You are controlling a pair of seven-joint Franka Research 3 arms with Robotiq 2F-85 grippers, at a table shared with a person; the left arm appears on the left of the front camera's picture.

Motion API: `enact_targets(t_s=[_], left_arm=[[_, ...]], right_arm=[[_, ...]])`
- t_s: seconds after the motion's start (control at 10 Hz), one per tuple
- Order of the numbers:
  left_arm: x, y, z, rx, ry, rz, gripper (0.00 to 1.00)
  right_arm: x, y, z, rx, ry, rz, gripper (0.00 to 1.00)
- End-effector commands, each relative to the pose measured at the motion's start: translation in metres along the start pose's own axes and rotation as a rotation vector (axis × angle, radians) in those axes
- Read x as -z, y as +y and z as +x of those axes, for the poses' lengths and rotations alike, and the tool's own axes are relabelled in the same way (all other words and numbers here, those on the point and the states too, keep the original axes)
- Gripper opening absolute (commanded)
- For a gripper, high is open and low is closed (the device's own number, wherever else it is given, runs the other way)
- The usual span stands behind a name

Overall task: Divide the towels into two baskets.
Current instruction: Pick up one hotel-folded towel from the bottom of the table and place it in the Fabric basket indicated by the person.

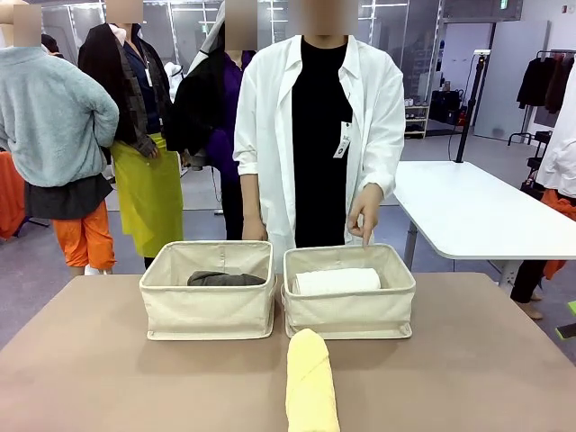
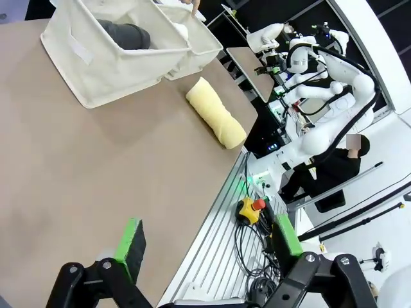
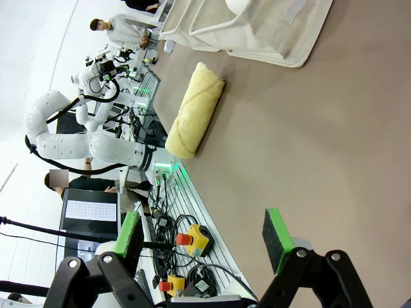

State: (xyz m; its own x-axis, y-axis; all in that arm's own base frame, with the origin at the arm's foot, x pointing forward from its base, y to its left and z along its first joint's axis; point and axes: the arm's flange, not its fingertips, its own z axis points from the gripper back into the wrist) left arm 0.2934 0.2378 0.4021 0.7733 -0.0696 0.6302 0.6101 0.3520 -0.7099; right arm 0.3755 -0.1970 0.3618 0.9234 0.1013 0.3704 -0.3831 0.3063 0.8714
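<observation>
The left basket [image 1: 209, 301] shows just the top of the dark grey towel [image 1: 225, 279] above its rim, and the right basket [image 1: 349, 304], touching it along the table's far edge, shows part of the white towel [image 1: 337, 281] under a person's pointing hand [image 1: 364, 212]. The pale yellow towel [image 1: 311, 382] lies at the table [image 1: 108, 369]'s near edge, cut off by the frame, with bare tabletop on both sides. The left gripper [image 2: 209, 247] and right gripper [image 3: 202, 237] both hover over the near edge with jaws wide, holding nothing.

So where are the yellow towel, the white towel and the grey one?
yellow towel [image 1: 311, 382]: front view, middle of the roll.
white towel [image 1: 337, 281]: front view, top of the roll.
grey towel [image 1: 225, 279]: front view, visible top.
</observation>
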Motion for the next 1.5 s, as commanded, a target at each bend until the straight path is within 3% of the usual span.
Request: enact_targets(t_s=[0.0, 0.1, 0.4, 0.6, 1.0, 1.4], left_arm=[[0.001, -0.005, -0.003, 0.013, -0.013, -0.007, 1.00], [0.001, -0.005, -0.003, 0.013, -0.013, -0.007, 1.00], [0.001, -0.005, -0.003, 0.013, -0.013, -0.007, 1.00], [0.001, -0.005, -0.003, 0.013, -0.013, -0.007, 1.00], [0.001, -0.005, -0.003, 0.013, -0.013, -0.007, 1.00], [0.001, -0.005, -0.003, 0.013, -0.013, -0.007, 1.00]], right_arm=[[0.000, 0.000, 0.000, 0.000, 0.000, 0.000, 0.94], [0.030, 0.028, 0.021, 0.028, 0.137, -0.102, 0.94], [0.102, 0.080, 0.070, 0.121, 0.141, -0.226, 0.94], [0.155, 0.108, 0.090, 0.160, 0.188, -0.387, 0.94], [0.260, 0.141, 0.095, 0.203, 0.134, -0.574, 0.94], [0.346, 0.143, 0.100, 0.184, 0.110, -0.673, 0.94]])
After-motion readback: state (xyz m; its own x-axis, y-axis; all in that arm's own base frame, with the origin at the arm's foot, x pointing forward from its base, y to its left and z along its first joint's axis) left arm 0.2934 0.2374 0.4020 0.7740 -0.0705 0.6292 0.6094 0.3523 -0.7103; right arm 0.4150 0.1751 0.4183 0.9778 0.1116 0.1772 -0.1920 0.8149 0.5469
